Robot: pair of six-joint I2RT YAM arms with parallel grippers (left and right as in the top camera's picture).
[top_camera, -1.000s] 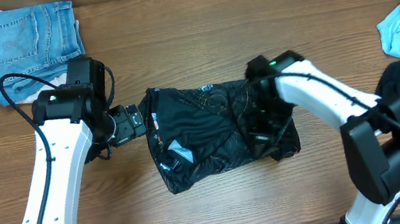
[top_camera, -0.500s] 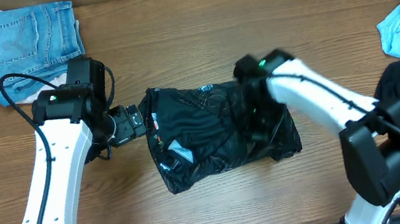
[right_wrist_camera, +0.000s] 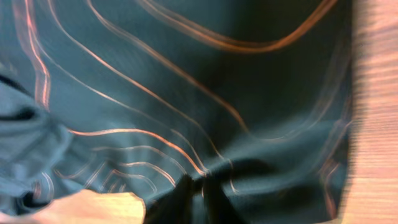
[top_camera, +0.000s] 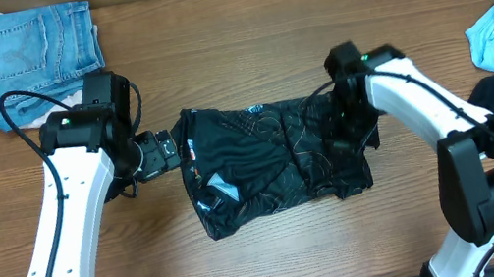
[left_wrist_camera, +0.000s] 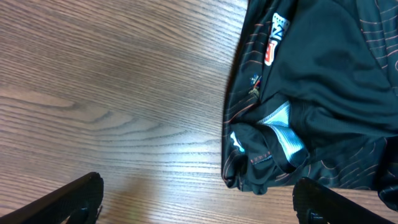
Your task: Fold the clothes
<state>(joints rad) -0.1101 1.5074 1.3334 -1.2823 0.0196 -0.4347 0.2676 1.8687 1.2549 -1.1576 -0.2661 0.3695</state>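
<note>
Right fingers (right_wrist_camera: 186, 200) have moved toward the far side near the jersey's right edge, still closed. The wrist view is blurry, but they seem to pinch the jersey (top_camera: 261, 161) beneath them. Left fingers (top_camera: 164, 154) unchanged: wide open, empty, jersey just ahead on desk (top_camera: 243, 50). Next fold looks set.

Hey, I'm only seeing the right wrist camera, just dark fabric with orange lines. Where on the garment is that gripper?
Observer: From overhead, your right gripper is at the right end of the black jersey, toward its far edge.
Operator: And the other arm?
Observer: The left gripper is wide open beside the jersey's left edge, holding nothing.
Operator: Anything else lying around on that side?
Observer: Yes, blue jeans lie in the far left corner, apart from the jersey.
</note>
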